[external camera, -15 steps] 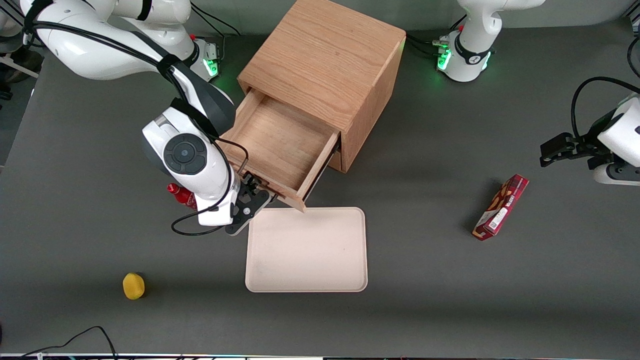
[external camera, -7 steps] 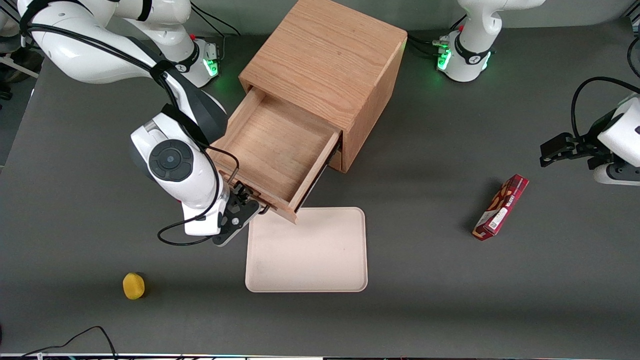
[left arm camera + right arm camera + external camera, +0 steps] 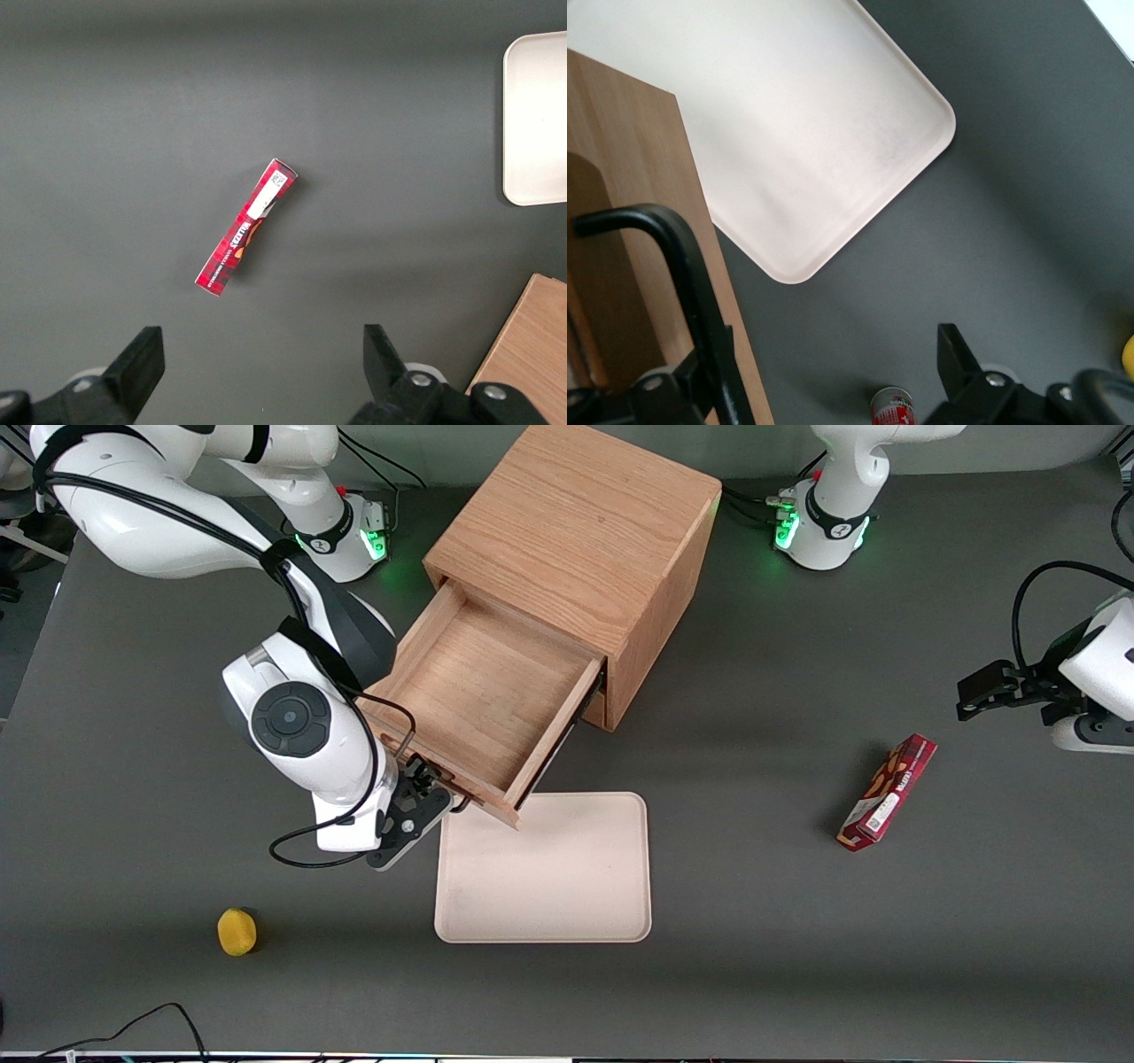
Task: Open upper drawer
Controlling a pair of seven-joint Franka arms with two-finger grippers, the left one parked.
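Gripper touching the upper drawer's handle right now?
Cannot tell. In the right wrist view the gripper sits at the handle with jaws open; the black bar overlaps one black jaw, showing neither contact nor gap.

A light oak cabinet (image 3: 580, 531) stands in the upper middle of the frame on the dark grey counter (image 3: 797, 939). The upper drawer (image 3: 478, 691) is pulled far out and its inside is bare wood. The tool (image 3: 431, 786) is at the drawer's front panel, on its handle; its fingers are hidden. A cream tray (image 3: 545, 868) lies in the lower middle, with the drawer's front corner above its edge. A yellow fruit (image 3: 236, 931) sits at the lower left. A red snack box (image 3: 889, 791) lies at the right.
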